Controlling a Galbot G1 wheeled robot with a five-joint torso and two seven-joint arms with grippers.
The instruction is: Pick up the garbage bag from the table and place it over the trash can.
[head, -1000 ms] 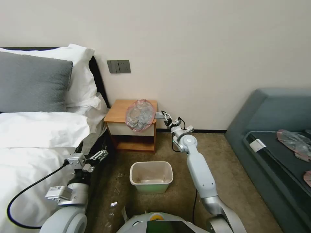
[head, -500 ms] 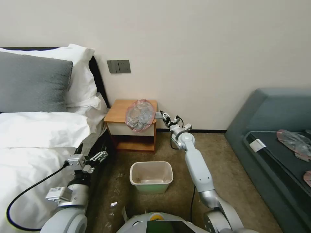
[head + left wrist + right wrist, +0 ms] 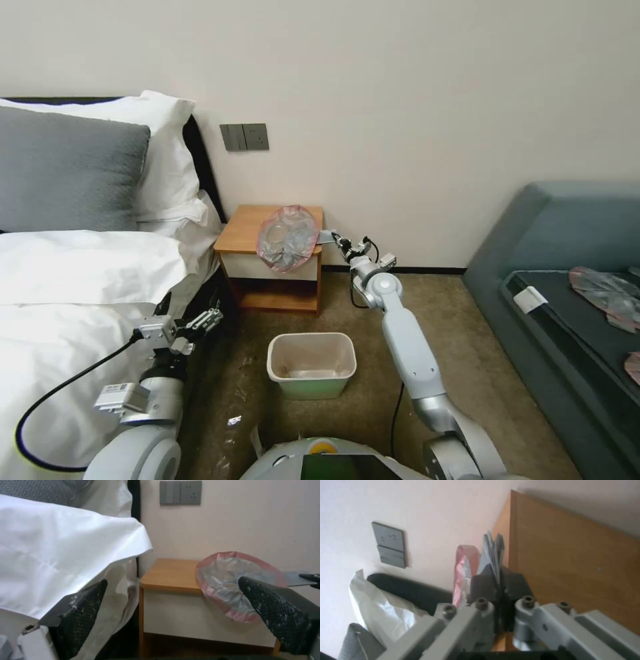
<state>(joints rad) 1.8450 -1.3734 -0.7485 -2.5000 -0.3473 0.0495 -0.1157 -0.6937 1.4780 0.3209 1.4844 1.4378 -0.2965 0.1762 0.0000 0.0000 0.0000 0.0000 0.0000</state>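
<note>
**Right tool pinching bag edge at surface corner**

Right tool is at the right front corner of the surface, arm stretched fwd from the robot's base. Its fingers are closed together on a grey flap of the garbage bag, seen edge-on in the wrist view w/ the pink rim just beside the tool. Rest of the bag lies on the surface to the left of the tool, crumpled, lower part drooping over the white drawer front.

Trash can stands on the carpet, below and nearer the robot than the right tool, well apart from it.

Left tool is held level beside the bed, fingers spread wide, nothing between them; bag and surface are ahead of it, well apart.
</note>
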